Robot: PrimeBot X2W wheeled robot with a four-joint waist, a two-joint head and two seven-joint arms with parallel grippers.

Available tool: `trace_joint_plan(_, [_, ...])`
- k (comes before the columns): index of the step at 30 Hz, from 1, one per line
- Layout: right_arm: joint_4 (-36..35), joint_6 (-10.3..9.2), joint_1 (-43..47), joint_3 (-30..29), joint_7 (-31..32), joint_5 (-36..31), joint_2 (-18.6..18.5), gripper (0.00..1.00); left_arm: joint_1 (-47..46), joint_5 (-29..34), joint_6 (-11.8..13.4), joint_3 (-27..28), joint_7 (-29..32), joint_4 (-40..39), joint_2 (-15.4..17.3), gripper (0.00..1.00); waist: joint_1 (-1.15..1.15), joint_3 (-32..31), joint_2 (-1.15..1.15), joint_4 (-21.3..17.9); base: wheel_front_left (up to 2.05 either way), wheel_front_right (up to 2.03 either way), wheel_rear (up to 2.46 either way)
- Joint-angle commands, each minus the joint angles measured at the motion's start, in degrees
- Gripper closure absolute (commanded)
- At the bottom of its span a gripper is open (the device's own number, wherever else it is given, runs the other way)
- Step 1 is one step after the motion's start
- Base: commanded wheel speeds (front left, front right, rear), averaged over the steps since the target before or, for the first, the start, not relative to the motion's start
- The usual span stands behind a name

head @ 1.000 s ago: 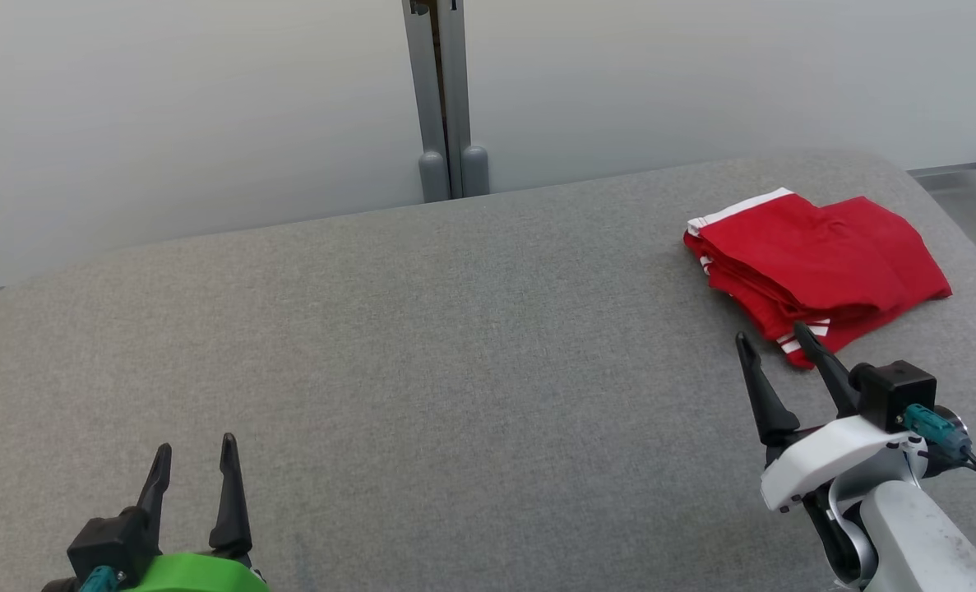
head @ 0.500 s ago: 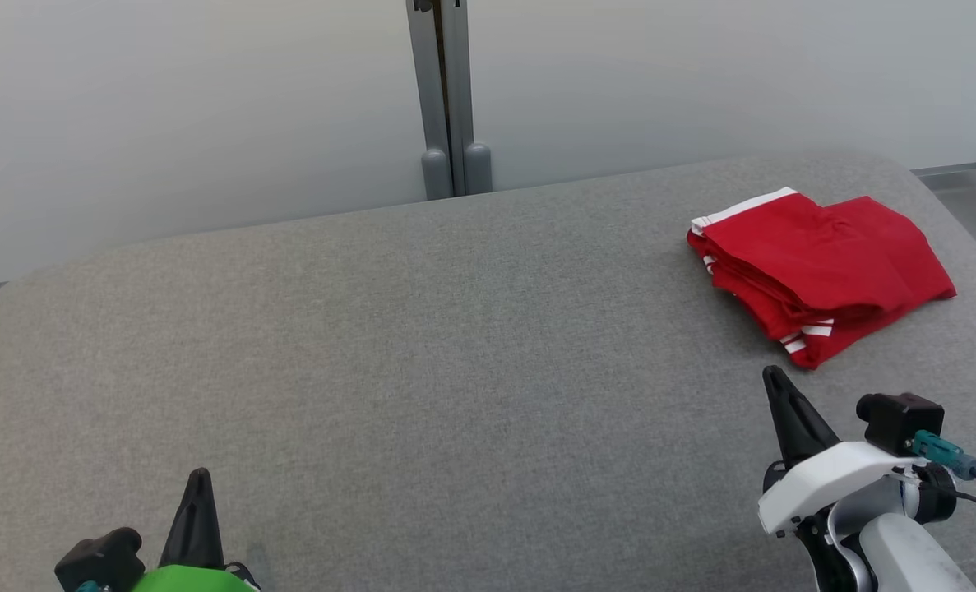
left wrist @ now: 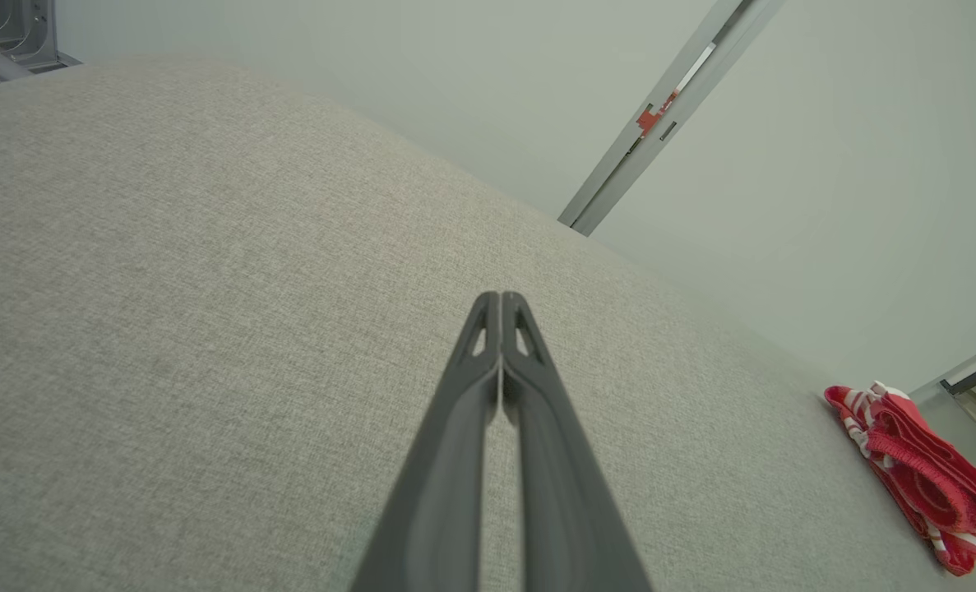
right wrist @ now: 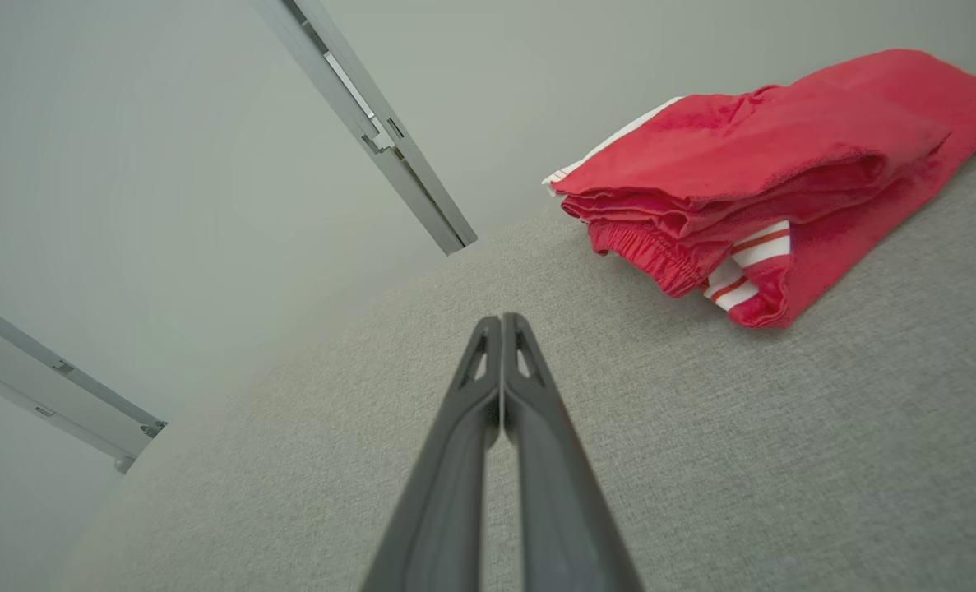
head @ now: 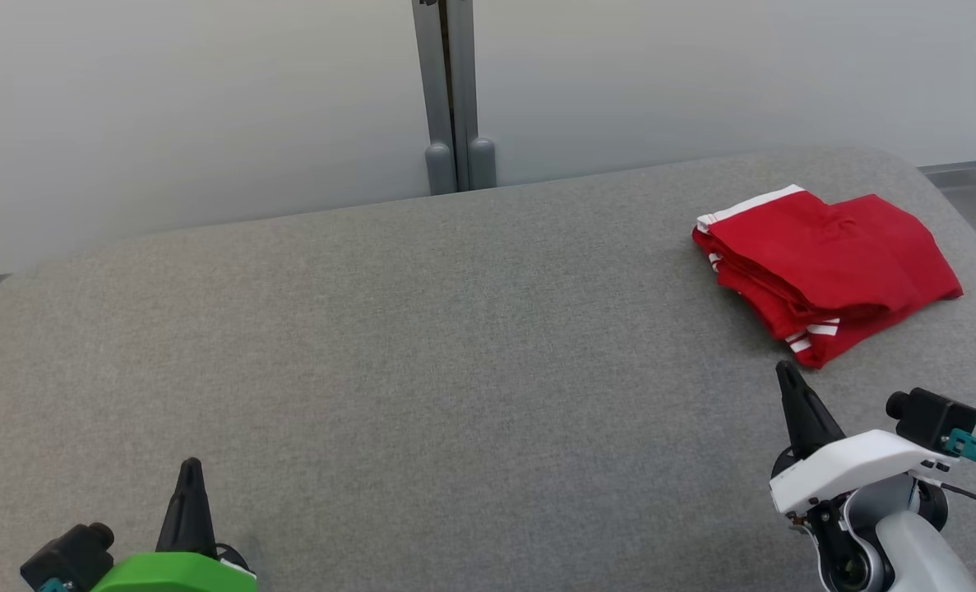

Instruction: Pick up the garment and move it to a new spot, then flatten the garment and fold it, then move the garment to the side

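A red garment [head: 825, 267] with white stripes lies folded in a stack at the far right of the grey padded table [head: 455, 353]. It also shows as the red garment [right wrist: 767, 189] in the right wrist view and small at the right edge as the garment [left wrist: 932, 485] in the left wrist view. My right gripper [head: 786, 372] is shut and empty, a little in front of the garment's near corner. At the lower left my left gripper [head: 191, 467] is shut too, with nothing in it, far from the garment.
A grey metal post [head: 452, 90] stands against the pale wall behind the table's far edge. The table's rounded corners fall away at the far left and far right.
Both grippers went from open to shut and drew back toward the bottom of the head view. The garment stays where it was; the camera shifted slightly.
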Motion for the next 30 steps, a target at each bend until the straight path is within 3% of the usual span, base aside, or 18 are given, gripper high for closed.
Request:
trace_joint_plan(1, [-1.32, -0.02, -0.64, -0.77, 0.42, 2.06, -0.07, 1.0, -1.97, -2.09, -0.13, 0.41, 0.52, -1.1, 0.35, 1.0, 0.0, 0.05, 0.0, 0.05, 0.0, 0.0, 0.0])
trace_joint_plan(30, [-4.57, -0.04, 0.76, -5.7, 6.16, 21.39, 2.6, 1.0, -4.22, -23.25, -0.29, 1.16, 6.15, -2.46, 0.45, 1.0, 0.0, 1.04, 0.0, 0.92, 0.0, 0.0, 0.0])
